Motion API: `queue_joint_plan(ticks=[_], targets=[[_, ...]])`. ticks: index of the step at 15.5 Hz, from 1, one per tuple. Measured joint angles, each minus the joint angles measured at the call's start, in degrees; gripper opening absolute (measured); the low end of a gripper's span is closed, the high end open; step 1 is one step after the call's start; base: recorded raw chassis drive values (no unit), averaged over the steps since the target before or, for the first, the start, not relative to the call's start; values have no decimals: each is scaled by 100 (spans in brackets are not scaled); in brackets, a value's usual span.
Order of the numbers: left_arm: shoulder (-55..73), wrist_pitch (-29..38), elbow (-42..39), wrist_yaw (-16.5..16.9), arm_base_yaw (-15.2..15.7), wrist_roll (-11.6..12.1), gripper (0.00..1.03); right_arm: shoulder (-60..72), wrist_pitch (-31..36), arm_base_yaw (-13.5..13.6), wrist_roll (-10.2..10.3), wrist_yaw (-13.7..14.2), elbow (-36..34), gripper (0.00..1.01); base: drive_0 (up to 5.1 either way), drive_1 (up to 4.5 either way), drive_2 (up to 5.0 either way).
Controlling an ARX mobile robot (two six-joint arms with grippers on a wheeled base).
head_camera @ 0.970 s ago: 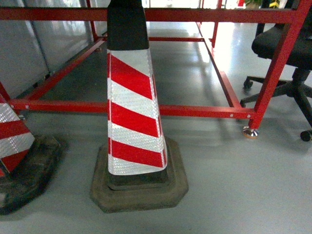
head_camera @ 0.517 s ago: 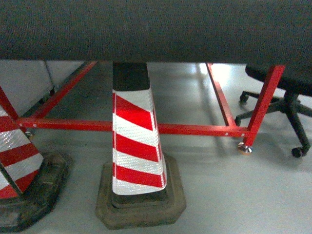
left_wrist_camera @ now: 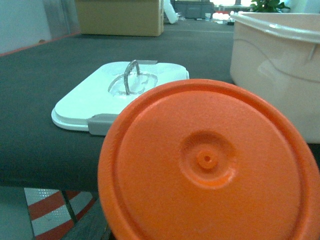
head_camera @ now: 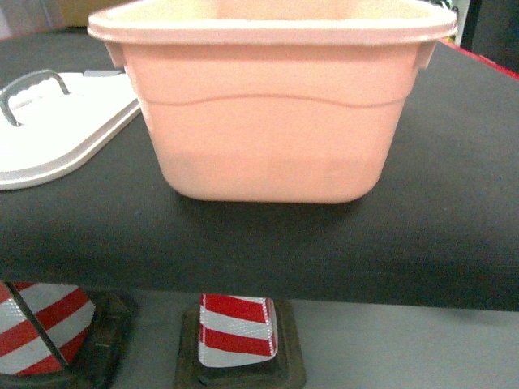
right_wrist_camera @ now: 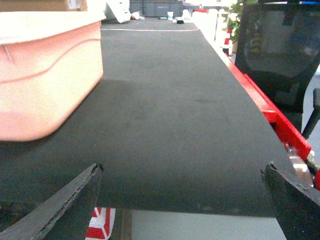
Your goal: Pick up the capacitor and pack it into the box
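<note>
The capacitor (left_wrist_camera: pixel 207 162) fills the left wrist view end-on, long axis toward the camera; the left gripper most likely clasps it. The right gripper (right_wrist_camera: pixel 182 200) is spread wide. The pink box (head_camera: pixel 272 113) stands open on a dark table (head_camera: pixel 454 211), its white lid (head_camera: pixel 57 121) lying left.

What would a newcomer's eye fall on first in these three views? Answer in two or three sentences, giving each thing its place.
The pale pink box fills the head view, standing open on the black table, with its white lid lying flat to its left. In the left wrist view a big orange disc blocks the foreground. Below the table edge stands a red-and-white striped cone.
</note>
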Motion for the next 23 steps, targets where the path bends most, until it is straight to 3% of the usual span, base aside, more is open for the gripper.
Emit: queue_joint_plan(ticks=[19,20,21,23], targets=[[0,7,2,-2,0,0,44,0,0,0,-9,-4,0,98,0,0,0],[31,-72,11,96,31,35,44,0,0,0,-9,-4,0,98,0,0,0],[529,122,50,476,2,144,44,0,2,0,-7,-2,0,98,0,0,0],[2551,1788,334,-195,-1088,98,44,0,2,0,-9,-2,0,98,0,0,0]])
